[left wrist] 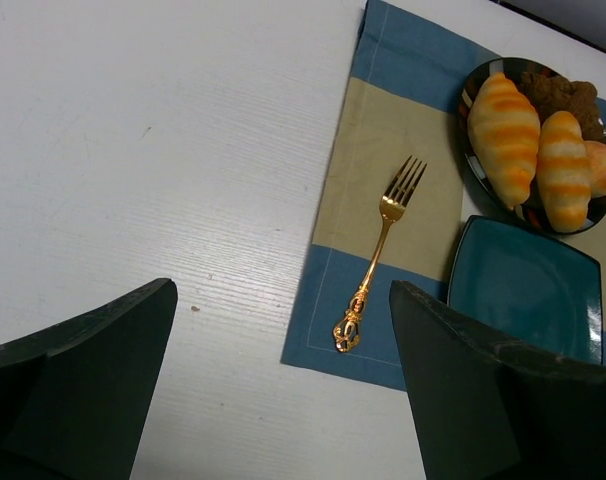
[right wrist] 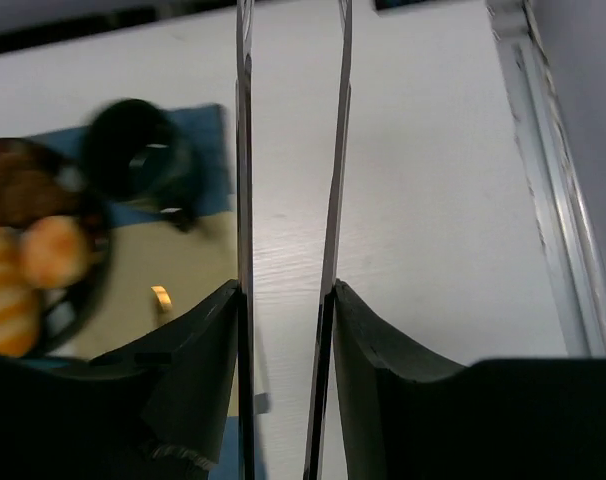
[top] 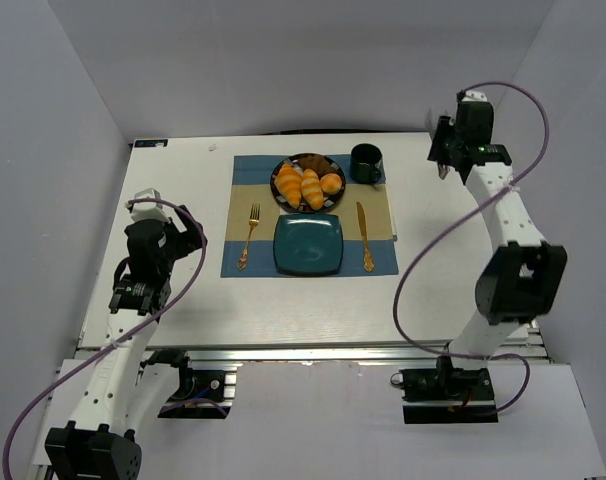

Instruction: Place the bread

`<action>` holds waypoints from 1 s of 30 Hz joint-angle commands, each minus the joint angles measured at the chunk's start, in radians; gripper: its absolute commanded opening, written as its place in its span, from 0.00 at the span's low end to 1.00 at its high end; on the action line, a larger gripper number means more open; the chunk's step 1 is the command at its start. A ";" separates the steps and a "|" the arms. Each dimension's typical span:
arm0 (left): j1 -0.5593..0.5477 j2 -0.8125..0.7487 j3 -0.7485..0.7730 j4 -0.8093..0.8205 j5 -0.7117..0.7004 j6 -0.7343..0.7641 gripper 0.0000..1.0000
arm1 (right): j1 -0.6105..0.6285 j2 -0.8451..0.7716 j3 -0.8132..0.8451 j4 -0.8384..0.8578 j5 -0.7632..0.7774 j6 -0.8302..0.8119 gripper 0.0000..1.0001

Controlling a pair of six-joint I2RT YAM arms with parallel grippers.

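Golden-orange and ridged, the bread point(top: 290, 187) is being carried on a dark round plate point(top: 323, 207) near the middle of the far edge of the surface point(top: 173, 180), its two rolls lying side by side. The plate is being shared with a small round bun point(top: 330, 183) and a dark brown pastry point(left wrist: 563, 95). A striped placemat point(top: 245, 170) is being covered by this plate, a teal square plate point(top: 308, 245) just nearer, a gold fork point(top: 249, 238), a gold knife point(top: 363, 236) and a dark mug point(top: 366, 162). The left hand point(left wrist: 283, 290) is being held spread wide and empty near the left edge. The right hand point(top: 441, 160) is being held above the far right corner, its fingers point(right wrist: 333, 200) parted by a narrow gap, with metal tongs being pinched.
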 commanded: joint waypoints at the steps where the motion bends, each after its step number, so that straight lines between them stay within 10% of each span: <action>1: -0.004 -0.039 -0.003 0.014 0.015 0.004 0.98 | 0.159 -0.116 -0.050 -0.049 0.049 0.004 0.46; 16: -0.004 -0.066 -0.003 0.012 0.013 0.006 0.98 | 0.699 0.043 0.167 -0.129 0.175 0.104 0.47; 30: -0.004 -0.063 -0.003 0.014 0.021 0.006 0.98 | 0.725 -0.009 -0.013 -0.082 0.238 0.127 0.47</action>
